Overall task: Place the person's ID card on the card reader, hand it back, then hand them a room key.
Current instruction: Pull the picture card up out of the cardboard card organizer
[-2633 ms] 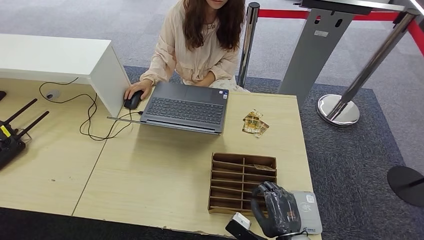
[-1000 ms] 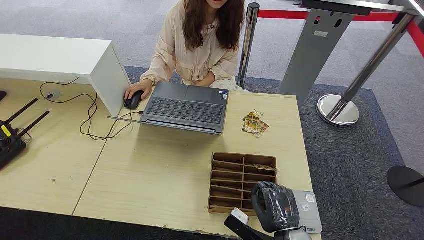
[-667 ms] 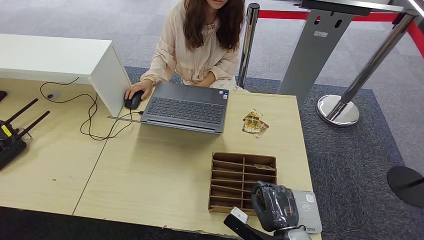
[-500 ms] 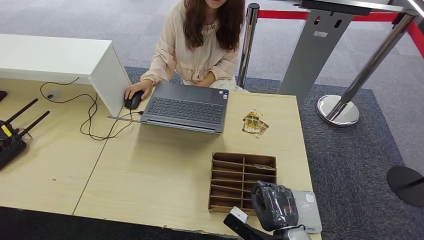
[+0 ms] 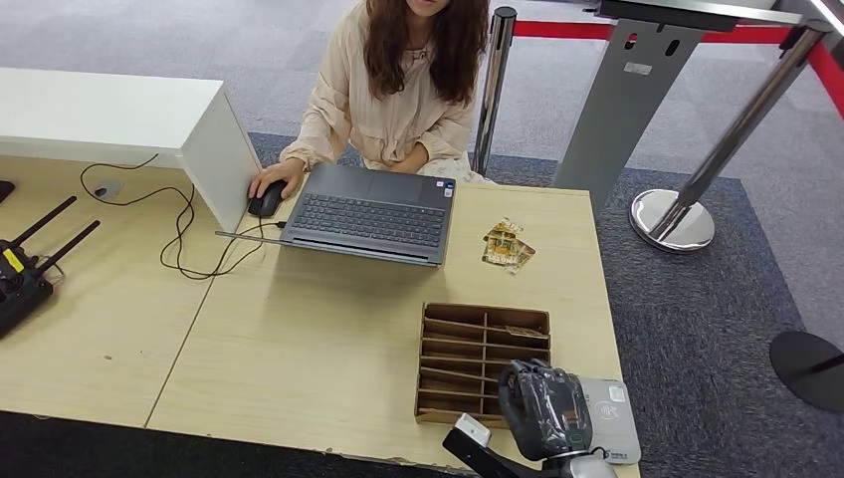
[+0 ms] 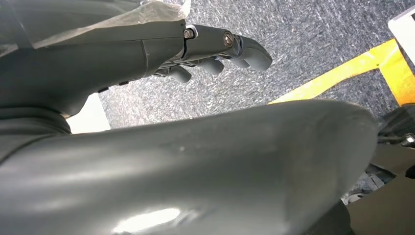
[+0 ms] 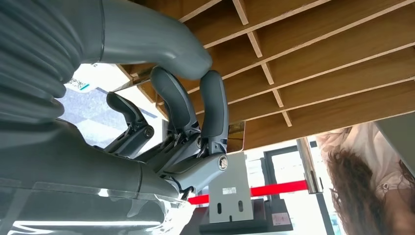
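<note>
A pale wooden desk [image 5: 299,339] on grey carpet carries an open laptop [image 5: 368,212] (a person [image 5: 398,80] sits behind it, one hand on a mouse), a brown wooden slotted card tray [image 5: 482,351] and, just beside the tray at the near edge, a flat grey card reader [image 5: 615,423] with a small printed symbol. The right hand [image 5: 542,408] hovers over the tray's near corner and the reader, thumb and fingers [image 7: 213,105] curled together above the tray's slots; whether they pinch a card I cannot tell. The left hand [image 6: 195,54] hangs over the carpet, fingers loosely bent and holding nothing.
</note>
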### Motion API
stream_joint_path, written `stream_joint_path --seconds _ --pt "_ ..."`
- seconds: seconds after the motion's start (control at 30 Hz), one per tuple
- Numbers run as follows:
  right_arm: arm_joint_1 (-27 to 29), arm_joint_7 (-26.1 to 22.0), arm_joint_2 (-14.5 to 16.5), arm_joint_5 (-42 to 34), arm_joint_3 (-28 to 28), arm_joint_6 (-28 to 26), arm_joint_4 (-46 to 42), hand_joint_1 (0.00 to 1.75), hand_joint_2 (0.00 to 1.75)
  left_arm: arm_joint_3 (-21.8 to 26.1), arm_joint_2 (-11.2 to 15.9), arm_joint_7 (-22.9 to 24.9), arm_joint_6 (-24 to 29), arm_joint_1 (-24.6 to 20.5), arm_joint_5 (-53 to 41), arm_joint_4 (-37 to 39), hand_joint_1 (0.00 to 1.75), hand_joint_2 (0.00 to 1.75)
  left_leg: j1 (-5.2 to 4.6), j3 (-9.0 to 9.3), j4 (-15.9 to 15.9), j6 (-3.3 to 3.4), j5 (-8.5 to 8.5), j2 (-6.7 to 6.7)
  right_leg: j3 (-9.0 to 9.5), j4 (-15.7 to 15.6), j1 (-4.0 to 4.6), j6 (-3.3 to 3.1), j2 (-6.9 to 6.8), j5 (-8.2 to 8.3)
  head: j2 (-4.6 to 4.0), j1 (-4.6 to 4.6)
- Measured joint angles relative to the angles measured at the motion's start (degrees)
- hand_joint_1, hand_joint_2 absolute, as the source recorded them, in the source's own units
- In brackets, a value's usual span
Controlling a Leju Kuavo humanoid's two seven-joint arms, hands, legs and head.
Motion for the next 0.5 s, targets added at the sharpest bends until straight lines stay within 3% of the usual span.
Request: stream_joint_path --seconds 0.07,0.1,0.5 --pt "0.00 0.00 0.00 0.43 -0.03 0.02 -0.03 0.04 1.75 0.00 0.00 -0.01 0.00 0.00 0.00 0.00 0.00 0.00 0.00 0.00 0.00 0.00 0.00 0.00 0.00 0.00 0.00 0.00 0.00 0.00 0.00 0.00" --pt "0.00 0.00 0.00 0.78 -0.05 0.01 -0.05 0.00 1.75 0.00 0.00 -0.01 0.00 0.00 0.00 0.00 0.00 0.00 0.00 0.00 0.00 0.00 0.00 0.00 0.00 0.00 0.00 0.00 0.00 0.00 0.00 0.00" --pt "2.22 0.00 -0.23 10.76 -4.17 0.08 -6.63 0.00 1.75 0.00 0.00 0.22 0.44 0.04 0.66 0.00 0.00 0.00 0.00 0.00 0.00 -0.01 0.02 0.00 -0.02 0.00 0.00 0.00 0.00 0.01 0.00 0.00"
